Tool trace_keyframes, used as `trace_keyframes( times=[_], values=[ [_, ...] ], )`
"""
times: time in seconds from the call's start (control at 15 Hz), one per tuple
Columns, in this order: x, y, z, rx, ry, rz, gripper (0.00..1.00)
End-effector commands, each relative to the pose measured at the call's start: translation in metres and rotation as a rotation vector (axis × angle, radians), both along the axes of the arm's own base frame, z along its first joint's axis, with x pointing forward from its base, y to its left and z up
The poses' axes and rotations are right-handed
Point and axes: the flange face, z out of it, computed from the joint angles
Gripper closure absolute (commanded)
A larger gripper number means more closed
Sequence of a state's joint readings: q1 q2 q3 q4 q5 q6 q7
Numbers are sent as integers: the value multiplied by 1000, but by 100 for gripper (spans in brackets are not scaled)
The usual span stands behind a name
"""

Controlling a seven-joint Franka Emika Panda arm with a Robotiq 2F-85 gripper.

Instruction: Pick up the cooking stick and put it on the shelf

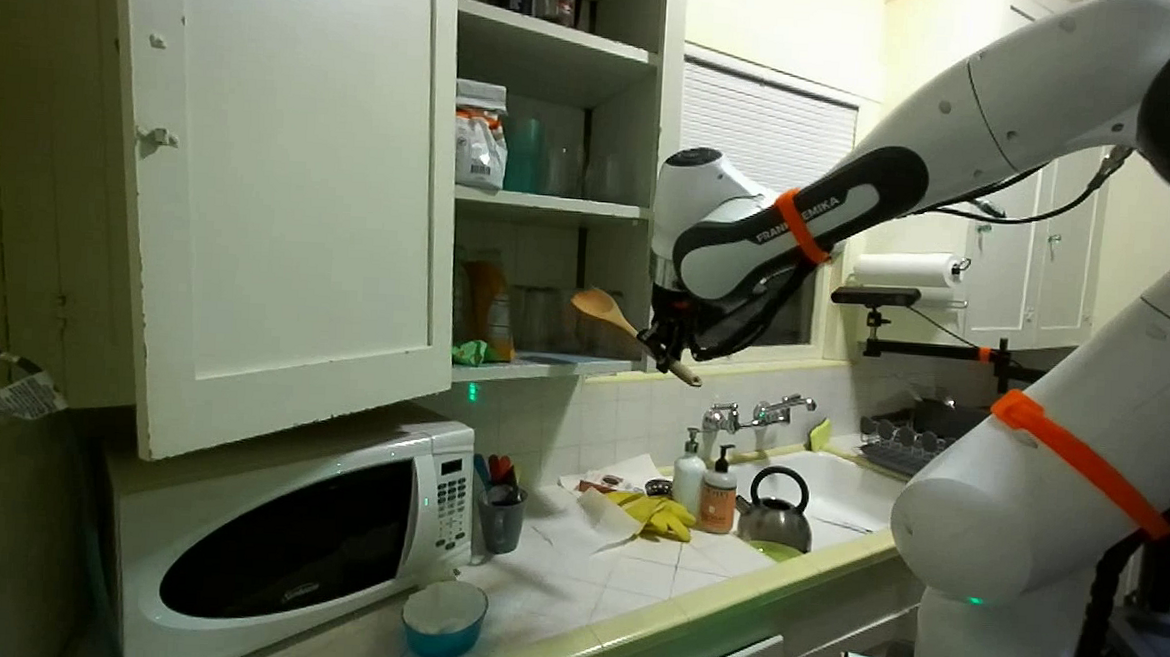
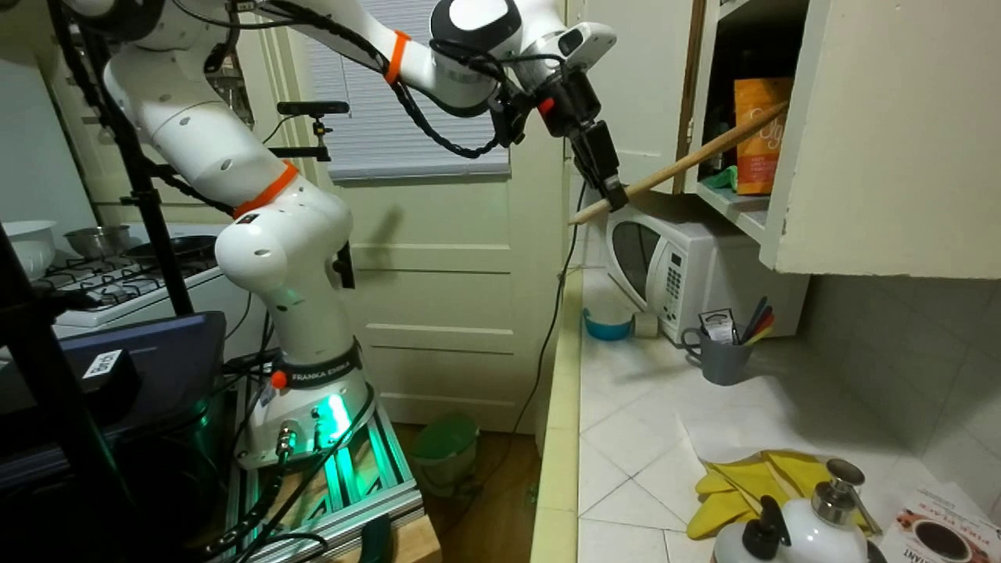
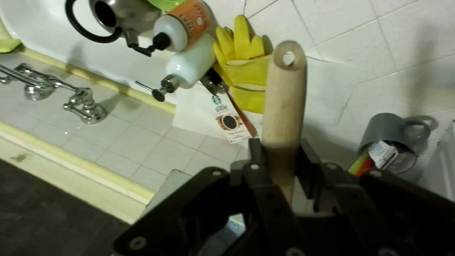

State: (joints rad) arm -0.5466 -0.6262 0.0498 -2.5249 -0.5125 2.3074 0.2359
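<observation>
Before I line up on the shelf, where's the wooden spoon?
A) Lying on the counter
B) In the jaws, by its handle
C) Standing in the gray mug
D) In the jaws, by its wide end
B: the wooden spoon is pinched by its handle, whose holed tip juts past the jaws in the wrist view.

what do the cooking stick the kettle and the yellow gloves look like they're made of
Cooking stick: seemingly wood, smooth and matte, judging by its even light-brown tone.
Kettle: probably steel, given its grey, softly shiny look.
Yellow gloves: likely rubber, fairly matte, going by their soft folds.
</observation>
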Motion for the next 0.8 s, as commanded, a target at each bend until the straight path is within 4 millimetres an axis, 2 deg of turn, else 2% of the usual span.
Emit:
trace_keyframes(
  times=[0.0,0.07,0.13,0.33,0.67,0.73],
  values=[
    [0,-1,5,-13,6,-9,73],
    [0,-1,7,-18,7,-13,73],
    [6,-1,2,-42,54,-8,93],
    [6,5,9,-124,229,1,93],
    [2,24,51,-305,405,-23,93],
    [1,18,35,-254,365,-36,73]
  ],
)
